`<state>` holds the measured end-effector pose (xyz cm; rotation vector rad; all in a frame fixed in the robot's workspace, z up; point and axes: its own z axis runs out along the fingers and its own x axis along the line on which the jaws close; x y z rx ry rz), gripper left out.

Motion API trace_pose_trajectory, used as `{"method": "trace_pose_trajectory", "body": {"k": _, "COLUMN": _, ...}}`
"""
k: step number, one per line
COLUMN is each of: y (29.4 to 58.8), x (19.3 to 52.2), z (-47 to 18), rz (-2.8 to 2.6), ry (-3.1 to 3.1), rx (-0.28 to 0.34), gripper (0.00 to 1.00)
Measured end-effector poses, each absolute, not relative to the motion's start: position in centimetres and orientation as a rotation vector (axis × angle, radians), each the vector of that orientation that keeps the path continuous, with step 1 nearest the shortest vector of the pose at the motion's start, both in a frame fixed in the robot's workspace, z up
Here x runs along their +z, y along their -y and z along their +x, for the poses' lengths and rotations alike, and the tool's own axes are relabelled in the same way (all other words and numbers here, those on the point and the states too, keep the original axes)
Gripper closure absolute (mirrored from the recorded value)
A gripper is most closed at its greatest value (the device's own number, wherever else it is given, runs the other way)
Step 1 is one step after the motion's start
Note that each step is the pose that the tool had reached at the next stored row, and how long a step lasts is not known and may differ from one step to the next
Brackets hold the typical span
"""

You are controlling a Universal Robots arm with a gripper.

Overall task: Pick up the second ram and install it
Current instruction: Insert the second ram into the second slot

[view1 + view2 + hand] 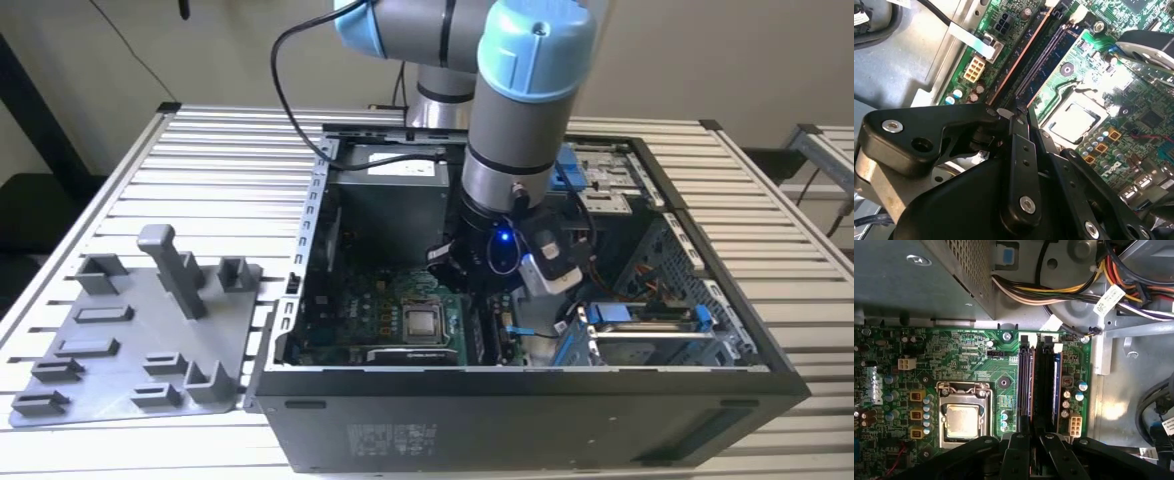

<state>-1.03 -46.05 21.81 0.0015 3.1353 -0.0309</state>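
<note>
Second ram (1056, 385): taking it to be the dark blue-green stick standing on edge in the memory slots, in the slot on the side nearer the silver square chip (961, 421). The slots sit on the green motherboard (979, 360), between that chip and a small white connector (1075, 424). In the second wrist view the same blue-green strip (1054, 50) runs along the slots. Its long axis follows the slot length and runs straight away from the tool (1030, 437). The tool sits at the near end of the slots, right over them (1018, 112), lined up with that axis. Cannot tell if the tool is clamped on the stick, since the contact spot is hidden under the tool body. A second slot with a copper-coloured edge (1031, 385) lies parallel, on the side away from the chip.

Container: open computer case (534, 385) holds the motherboard, with a bundle of coloured cables (1054, 287) past the board's far edge. The arm reaches down into the case, tool low near the board (487, 255). Grey tray of upright holders (120, 340) sits on the tabletop (227, 140), touching or just beside the case at the exterior view's left, well apart from the tool.
</note>
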Motion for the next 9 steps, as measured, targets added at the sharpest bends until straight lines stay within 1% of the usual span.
{"method": "trace_pose_trajectory", "body": {"k": 9, "y": 46.00, "x": 21.80, "z": -1.03, "rz": -0.018, "ry": -3.135, "rx": -0.031, "gripper": 0.86}}
